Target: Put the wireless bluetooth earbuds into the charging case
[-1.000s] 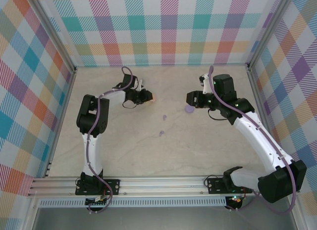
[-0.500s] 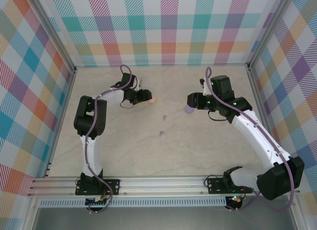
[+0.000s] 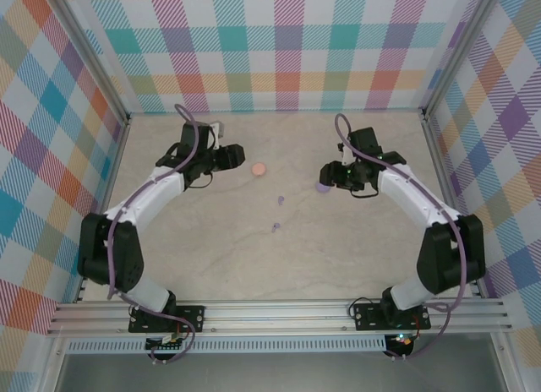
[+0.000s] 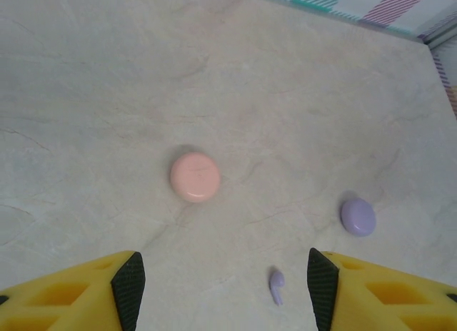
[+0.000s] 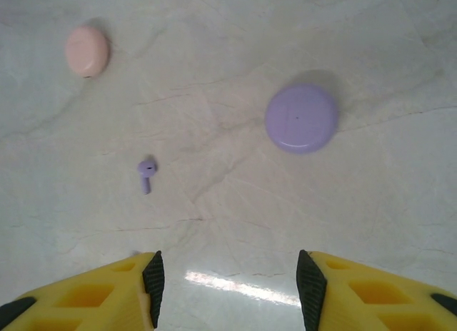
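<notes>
Two lilac earbuds lie loose on the marble table, one [image 3: 281, 199] mid-table and one [image 3: 275, 227] nearer the arms. A round pink charging case [image 3: 259, 168] lies shut, just right of my left gripper [image 3: 239, 158]. In the left wrist view that gripper [image 4: 225, 292] is open and empty, with the pink case [image 4: 195, 176] ahead, an earbud [image 4: 276, 284] near its right finger and a purple case [image 4: 358, 217] further right. My right gripper [image 5: 232, 288] is open and empty too, with the purple case [image 5: 301, 118], an earbud [image 5: 146, 172] and the pink case [image 5: 87, 51] ahead.
Plaid walls with metal corner posts [image 3: 118, 126] enclose the table on three sides. The purple case [image 3: 322, 187] lies just below the right gripper [image 3: 326, 173]. Bare marble [image 3: 279, 265] stretches between the earbuds and the arm bases.
Both sets of jaws have opened. The left gripper has drawn back to the left, leaving the pink case lying free. The left elbow has swung outward, the right elbow inward.
</notes>
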